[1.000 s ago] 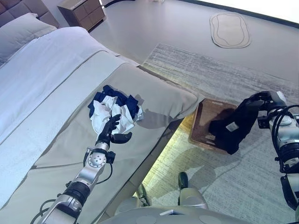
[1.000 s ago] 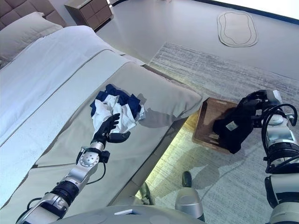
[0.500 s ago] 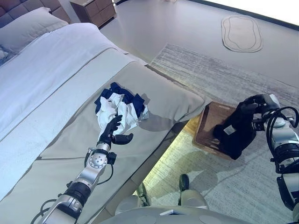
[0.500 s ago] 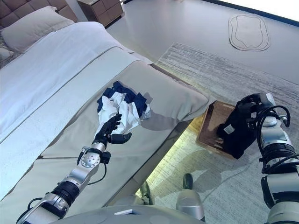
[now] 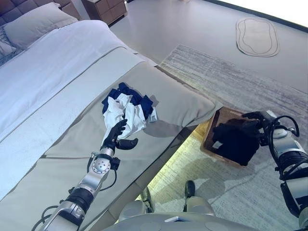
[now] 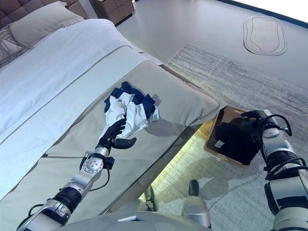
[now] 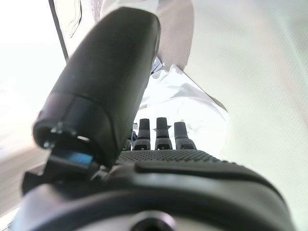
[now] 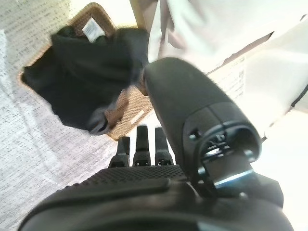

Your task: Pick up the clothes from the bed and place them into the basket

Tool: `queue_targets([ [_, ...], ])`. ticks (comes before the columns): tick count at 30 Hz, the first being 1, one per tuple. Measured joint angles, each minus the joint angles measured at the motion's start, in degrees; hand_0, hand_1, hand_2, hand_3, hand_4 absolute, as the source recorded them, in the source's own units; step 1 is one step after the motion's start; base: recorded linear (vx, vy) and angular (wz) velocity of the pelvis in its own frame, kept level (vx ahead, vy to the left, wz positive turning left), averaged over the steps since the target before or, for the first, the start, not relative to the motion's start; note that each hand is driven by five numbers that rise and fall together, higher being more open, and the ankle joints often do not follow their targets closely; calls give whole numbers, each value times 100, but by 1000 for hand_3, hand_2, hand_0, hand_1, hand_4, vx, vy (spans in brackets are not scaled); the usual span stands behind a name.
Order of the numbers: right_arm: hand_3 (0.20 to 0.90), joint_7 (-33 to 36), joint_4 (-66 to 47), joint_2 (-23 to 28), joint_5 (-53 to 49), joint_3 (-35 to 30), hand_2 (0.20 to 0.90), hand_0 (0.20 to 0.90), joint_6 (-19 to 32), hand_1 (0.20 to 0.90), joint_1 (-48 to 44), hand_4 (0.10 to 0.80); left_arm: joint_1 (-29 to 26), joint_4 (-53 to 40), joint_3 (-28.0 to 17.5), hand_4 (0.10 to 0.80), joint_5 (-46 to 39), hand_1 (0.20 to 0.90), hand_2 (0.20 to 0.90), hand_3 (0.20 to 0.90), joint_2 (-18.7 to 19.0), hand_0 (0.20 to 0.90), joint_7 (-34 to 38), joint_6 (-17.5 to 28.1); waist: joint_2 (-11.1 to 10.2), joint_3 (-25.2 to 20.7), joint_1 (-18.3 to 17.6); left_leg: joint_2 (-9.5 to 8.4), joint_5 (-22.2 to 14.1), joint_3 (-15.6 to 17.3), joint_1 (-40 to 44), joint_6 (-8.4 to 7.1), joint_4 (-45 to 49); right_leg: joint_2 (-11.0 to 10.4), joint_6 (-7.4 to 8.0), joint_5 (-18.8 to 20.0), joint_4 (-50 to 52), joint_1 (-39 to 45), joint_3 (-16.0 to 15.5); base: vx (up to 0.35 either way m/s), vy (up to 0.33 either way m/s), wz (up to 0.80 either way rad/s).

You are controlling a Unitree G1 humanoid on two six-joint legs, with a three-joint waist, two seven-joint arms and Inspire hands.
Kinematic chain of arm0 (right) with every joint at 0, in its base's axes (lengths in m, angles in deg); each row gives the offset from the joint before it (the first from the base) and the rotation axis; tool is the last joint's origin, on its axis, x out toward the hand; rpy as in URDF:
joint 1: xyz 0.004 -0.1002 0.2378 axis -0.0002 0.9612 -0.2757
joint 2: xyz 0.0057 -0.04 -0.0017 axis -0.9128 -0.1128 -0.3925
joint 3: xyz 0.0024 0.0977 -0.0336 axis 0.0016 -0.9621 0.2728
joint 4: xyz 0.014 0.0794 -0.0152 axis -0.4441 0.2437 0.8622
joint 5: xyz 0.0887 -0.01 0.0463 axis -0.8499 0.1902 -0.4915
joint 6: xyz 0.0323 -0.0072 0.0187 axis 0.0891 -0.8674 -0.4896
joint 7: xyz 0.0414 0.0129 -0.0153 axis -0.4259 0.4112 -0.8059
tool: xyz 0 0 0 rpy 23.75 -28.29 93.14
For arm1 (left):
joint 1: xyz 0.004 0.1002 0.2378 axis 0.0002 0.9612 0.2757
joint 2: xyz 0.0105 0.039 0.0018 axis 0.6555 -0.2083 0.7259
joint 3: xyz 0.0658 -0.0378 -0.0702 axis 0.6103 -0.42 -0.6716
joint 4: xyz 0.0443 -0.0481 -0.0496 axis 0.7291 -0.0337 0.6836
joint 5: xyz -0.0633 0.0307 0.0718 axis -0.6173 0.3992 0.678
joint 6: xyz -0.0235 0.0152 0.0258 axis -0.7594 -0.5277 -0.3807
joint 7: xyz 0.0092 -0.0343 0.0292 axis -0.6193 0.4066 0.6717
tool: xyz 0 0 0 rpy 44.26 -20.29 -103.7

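Note:
A pile of white and navy clothes (image 5: 126, 107) lies on the beige cover of the bed (image 5: 72, 159) near its foot edge. My left hand (image 5: 117, 136) is open above the bed, its fingers over the pile's near white edge; the left wrist view shows the white cloth (image 7: 185, 96) past the straight fingers (image 7: 162, 129). A black garment (image 5: 233, 141) lies in the brown woven basket (image 5: 210, 131) on the rug beside the bed. My right hand (image 5: 259, 118) is open just above the basket's far side, with the black garment (image 8: 77, 82) and the basket (image 8: 132, 111) below it.
A white duvet (image 5: 48, 72) and a grey pillow (image 5: 33, 21) lie farther up the bed. A wooden nightstand (image 5: 103, 7) stands at the back. A grey rug (image 5: 226, 82) covers the floor by the bed, with an oval mat (image 5: 257, 36) beyond it.
My right hand has lowered the black garment into the basket and let it go. My left hand has stayed at the pile's edge. The camera has shifted.

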Motion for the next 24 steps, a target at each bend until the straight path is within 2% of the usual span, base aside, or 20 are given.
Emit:
queue_targets([
  [12,900,-43,-1,0,-5,-1,900,900,2,900,0,800,0,-1,0,800,1,900,900,900,1,900,-20,-1,-146,-37,3,0,0,-9,36,0,-1,4,0,0,0,41,-7,0,0,0],
  [24,900,224,-324,-1,-111,-6,900,900,118,900,2,800,94,-142,-3,800,0,900,900,900,3,900,74,-92,-157,-40,139,-4,19,-168,44,-7,0,-1,0,-2,-1,134,-158,25,11,7],
])
